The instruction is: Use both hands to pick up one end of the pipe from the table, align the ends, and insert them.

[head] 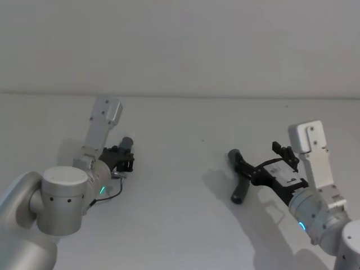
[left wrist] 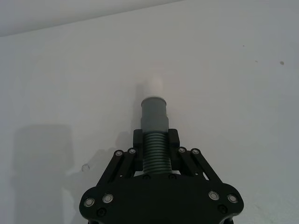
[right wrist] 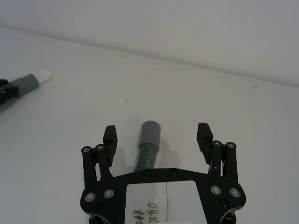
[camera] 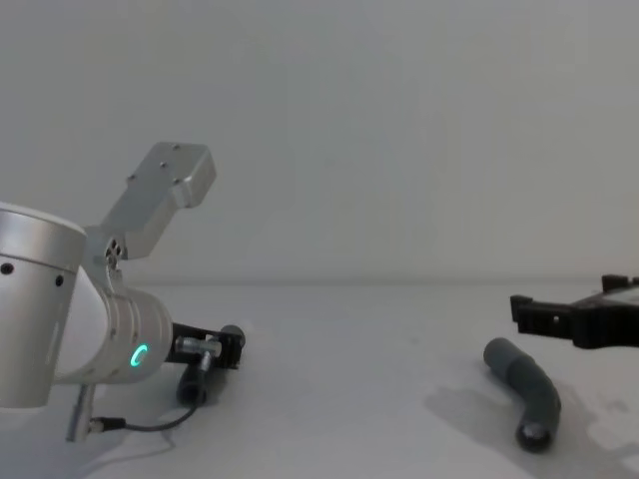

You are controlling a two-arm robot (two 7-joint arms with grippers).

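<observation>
The left gripper [left wrist: 156, 140] is pinching the ribbed body of one pipe piece [left wrist: 155, 158]. Its grey collar [left wrist: 154, 112] and white spigot [left wrist: 153, 86] are sticking out past the fingertips toward 1 o'clock in the head view. A thin black cable [camera: 130, 424] is trailing on the table [head: 180, 225] under that wrist. The right gripper [right wrist: 157, 134] is hovering with its jaws spread wide, straddling the second pipe piece [camera: 526, 391], which is lying on the table and touching neither finger. The left gripper is sitting well apart, at 9 o'clock from the right one.
</observation>
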